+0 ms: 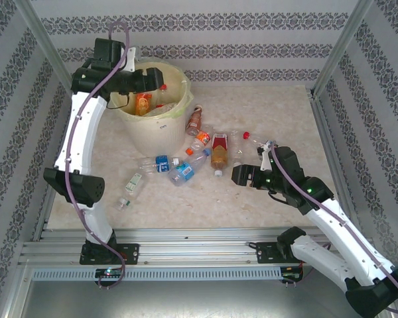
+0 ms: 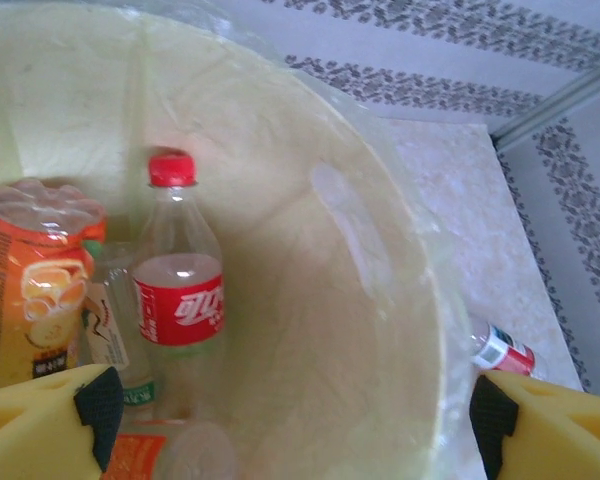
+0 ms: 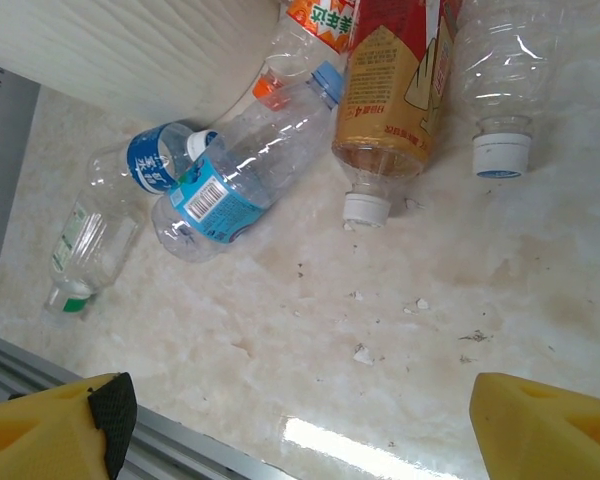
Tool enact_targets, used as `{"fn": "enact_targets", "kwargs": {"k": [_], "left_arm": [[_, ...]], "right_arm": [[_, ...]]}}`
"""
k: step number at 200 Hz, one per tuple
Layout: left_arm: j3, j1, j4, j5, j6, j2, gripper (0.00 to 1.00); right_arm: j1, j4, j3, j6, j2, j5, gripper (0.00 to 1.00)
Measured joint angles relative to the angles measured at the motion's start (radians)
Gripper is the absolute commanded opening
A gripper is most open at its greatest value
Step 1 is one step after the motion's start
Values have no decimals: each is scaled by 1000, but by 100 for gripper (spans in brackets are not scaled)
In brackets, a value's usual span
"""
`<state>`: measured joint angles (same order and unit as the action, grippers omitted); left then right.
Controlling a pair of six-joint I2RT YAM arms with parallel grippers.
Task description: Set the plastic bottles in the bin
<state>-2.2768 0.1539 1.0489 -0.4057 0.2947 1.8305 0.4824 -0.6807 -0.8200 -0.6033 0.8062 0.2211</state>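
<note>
Top external view: my left gripper (image 1: 158, 83) hangs over the bin (image 1: 176, 129). My right gripper (image 1: 244, 175) hovers well above the table (image 1: 186, 199), beside the loose plastic bottles (image 1: 219, 151).

Left wrist view: my left pads stand wide apart with nothing between them. Below, inside the bin, are a red-labelled bottle (image 2: 180, 300) and an orange-labelled bottle (image 2: 35, 290).

Right wrist view: my right pads are likewise wide apart and empty. Ahead lie a blue-labelled bottle (image 3: 225, 185), a tea-coloured bottle (image 3: 390, 100) and a clear bottle (image 3: 500, 70), close together on the table.

Hazards, as I judge them:
- The round bottles may roll or squirt out from closing pads.
- A grasp on one may shove its neighbours away.
- My left gripper, so near the rim, may snag the bag liner (image 2: 420, 260) when it moves.
</note>
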Motion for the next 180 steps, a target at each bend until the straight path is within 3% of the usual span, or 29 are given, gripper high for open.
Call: {"fn": "enact_targets", "kwargs": {"k": [55, 96, 180], "left_arm": [[166, 121, -9, 0, -35, -222, 100], [375, 261, -68, 30, -75, -380, 100], [842, 506, -330, 67, 6, -570, 100]], "right_arm": [[-27, 3, -1, 24, 95, -26, 78], [-49, 4, -24, 60, 200, -72, 71], [-89, 82, -34, 92, 376, -123, 63]]}}
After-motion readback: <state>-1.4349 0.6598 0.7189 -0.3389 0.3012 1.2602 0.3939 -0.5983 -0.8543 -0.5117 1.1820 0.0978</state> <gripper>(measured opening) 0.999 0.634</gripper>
